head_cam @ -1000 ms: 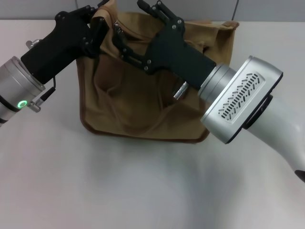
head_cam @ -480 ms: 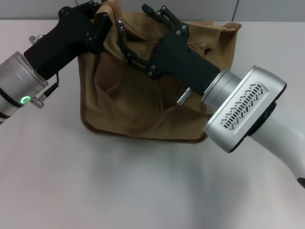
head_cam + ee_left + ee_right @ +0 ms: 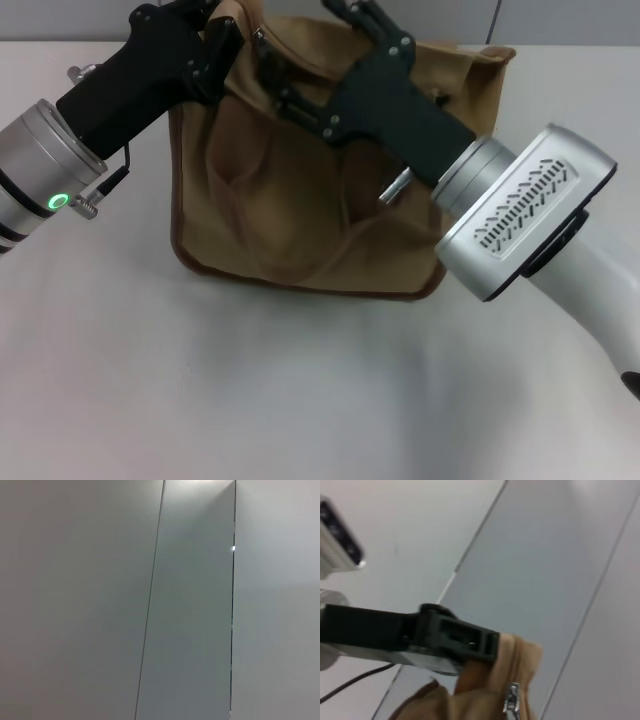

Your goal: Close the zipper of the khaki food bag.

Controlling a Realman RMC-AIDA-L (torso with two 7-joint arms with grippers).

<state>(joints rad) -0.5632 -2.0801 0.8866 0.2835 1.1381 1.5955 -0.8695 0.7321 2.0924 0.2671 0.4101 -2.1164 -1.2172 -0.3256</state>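
Note:
The khaki food bag (image 3: pixel 290 200) stands on the white table, its front facing me. My left gripper (image 3: pixel 215 35) is shut on the bag's top left corner; in the right wrist view it (image 3: pixel 487 645) pinches the tan fabric (image 3: pixel 520 660). The zipper's silver slider (image 3: pixel 511 699) hangs just beside that pinch, with nothing holding it. My right gripper (image 3: pixel 300 28) reaches over the bag's top from the right with its fingers spread apart, one finger (image 3: pixel 265 50) close to the left gripper. Most of the zipper is hidden behind the right gripper in the head view.
The white table (image 3: pixel 300 400) spreads in front of the bag. Grey wall panels (image 3: pixel 195 605) stand behind it. My right arm's silver forearm (image 3: pixel 520 210) crosses over the bag's right side.
Both grippers have moved up and away from me, a little to the right. The bag's top left corner has risen with the left gripper.

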